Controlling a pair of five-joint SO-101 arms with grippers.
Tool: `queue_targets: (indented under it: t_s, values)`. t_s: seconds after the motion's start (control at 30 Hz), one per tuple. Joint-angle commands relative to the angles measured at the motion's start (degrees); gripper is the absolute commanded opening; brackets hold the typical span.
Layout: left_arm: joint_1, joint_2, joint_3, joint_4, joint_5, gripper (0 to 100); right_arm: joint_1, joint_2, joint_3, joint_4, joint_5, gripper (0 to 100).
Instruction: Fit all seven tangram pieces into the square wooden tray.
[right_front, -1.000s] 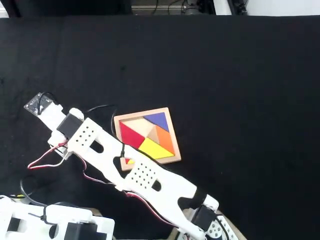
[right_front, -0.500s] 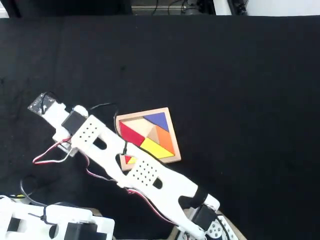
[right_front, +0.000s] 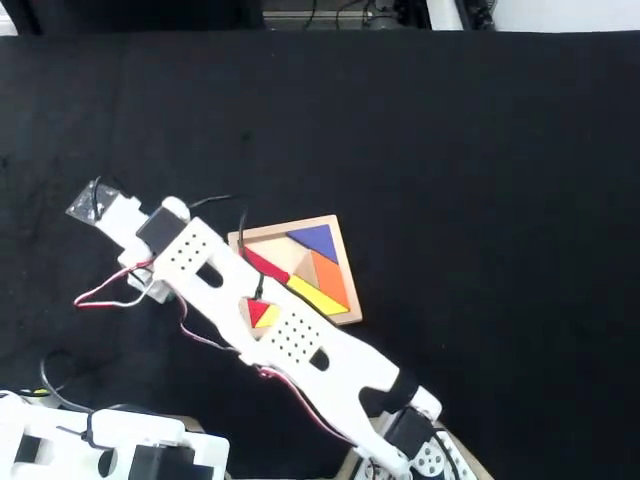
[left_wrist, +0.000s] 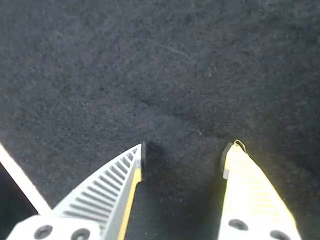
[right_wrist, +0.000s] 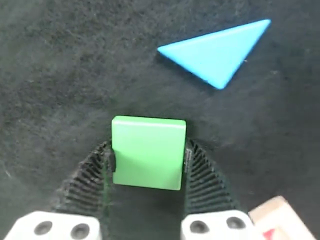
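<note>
Green square (right_wrist: 148, 155) is gripped by right claw (right_wrist: 148, 149) near blue triangle (right_wrist: 217, 50) on worktop (right_wrist: 50, 50); should be kept level, carried to bare gap in tray (right_front: 349, 270). Left claw (left_wrist: 182, 155) held spread, empty.

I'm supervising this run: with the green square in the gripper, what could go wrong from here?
The right gripper pinches the green square by two edges only, so it might twist or slip. The blue triangle lies close beyond and could get nudged. The arm stretches over the tray and may bump seated pieces.
</note>
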Motion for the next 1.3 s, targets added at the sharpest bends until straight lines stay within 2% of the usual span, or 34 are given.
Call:
queue_targets:
  t_s: [0.0, 0.23, 0.43, 0.5, 0.57, 0.77, 0.97, 1.27]
  values:
    - [0.22, -0.35, 0.22, -0.44, -0.26, 27, 5.1, -5.05, -4.7, 2.11, 0.44, 1.1]
    - [0.48, -0.35, 1.19, -2.11, -0.26, 27, 11.69, -24.22, 13.85, 2.2, 0.44, 1.1]
    - [0.48, -0.35, 1.71, -3.16, -0.26, 27, 13.1, -54.11, 45.49, 1.93, 0.7, 1.1]
    - [0.48, -0.35, 1.71, -3.16, -0.26, 27, 13.27, -61.93, 57.27, 0.35, 3.25, 1.1]
    - [0.48, -0.35, 1.71, -3.08, -0.26, 27, 14.77, -67.56, 69.05, -4.75, 6.24, 1.1]
    - [0.48, -0.35, 1.8, -2.99, -0.26, 27, 21.27, -75.38, 97.19, -29.89, 9.58, 1.1]
    - [0.57, -0.35, 1.8, -3.08, -0.26, 27, 24.18, -75.74, 108.35, -40.18, 15.74, 1.1]
    - [0.57, -0.35, 1.8, -3.16, -0.26, 27, 24.88, -75.3, 111.87, -45.45, 15.82, 1.1]
